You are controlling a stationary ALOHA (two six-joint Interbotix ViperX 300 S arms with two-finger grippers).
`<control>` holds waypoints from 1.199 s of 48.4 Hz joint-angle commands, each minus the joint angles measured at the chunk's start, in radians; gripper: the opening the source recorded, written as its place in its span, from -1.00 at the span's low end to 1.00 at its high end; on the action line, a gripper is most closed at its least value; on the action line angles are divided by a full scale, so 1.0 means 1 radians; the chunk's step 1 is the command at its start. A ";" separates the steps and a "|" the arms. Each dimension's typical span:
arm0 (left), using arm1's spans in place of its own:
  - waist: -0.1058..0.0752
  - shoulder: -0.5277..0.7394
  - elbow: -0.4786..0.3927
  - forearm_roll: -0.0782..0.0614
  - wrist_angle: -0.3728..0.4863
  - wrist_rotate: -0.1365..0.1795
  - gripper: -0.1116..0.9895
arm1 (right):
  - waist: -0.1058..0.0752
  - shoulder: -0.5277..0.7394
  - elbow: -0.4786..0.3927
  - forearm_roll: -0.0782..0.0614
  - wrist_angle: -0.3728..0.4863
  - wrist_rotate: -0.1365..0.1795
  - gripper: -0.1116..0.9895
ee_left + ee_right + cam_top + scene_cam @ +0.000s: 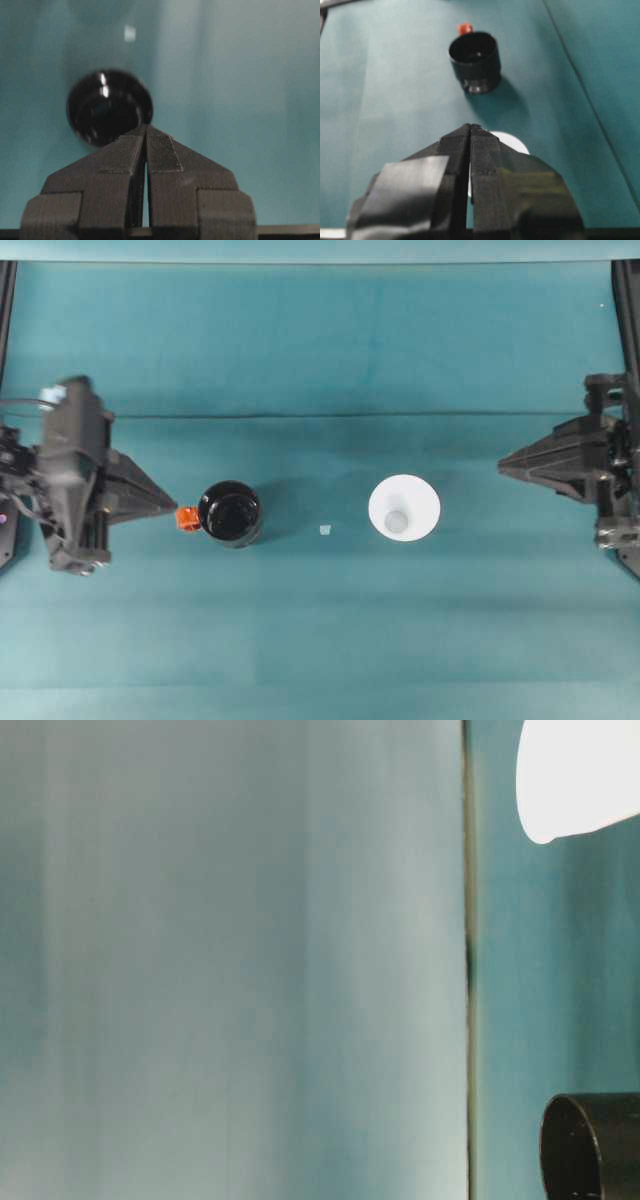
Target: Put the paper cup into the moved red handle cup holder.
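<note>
Standing apart, paper cup [404, 507], red handle cup holder [230, 513], both arms' fingers pressed together.

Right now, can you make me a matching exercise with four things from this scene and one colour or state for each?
Things:
1. paper cup
2. red handle cup holder
3. left gripper
4. table cloth

Descriptions:
A. teal
B. shut, holding nothing
C. glossy black, empty
D. white, standing apart from the holder

Pairs: 1-D, 2-C, 3-B, 4-A
</note>
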 commanded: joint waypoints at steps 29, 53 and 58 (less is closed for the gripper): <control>-0.002 0.046 -0.067 0.011 0.146 -0.023 -0.55 | -0.008 0.115 -0.071 0.002 0.032 0.025 -0.98; 0.048 0.163 -0.054 0.011 0.163 -0.083 0.94 | -0.002 0.115 -0.086 0.002 0.032 0.023 -0.98; 0.080 0.201 -0.046 0.011 0.152 -0.078 0.93 | -0.002 0.117 -0.087 -0.002 0.041 0.023 -0.98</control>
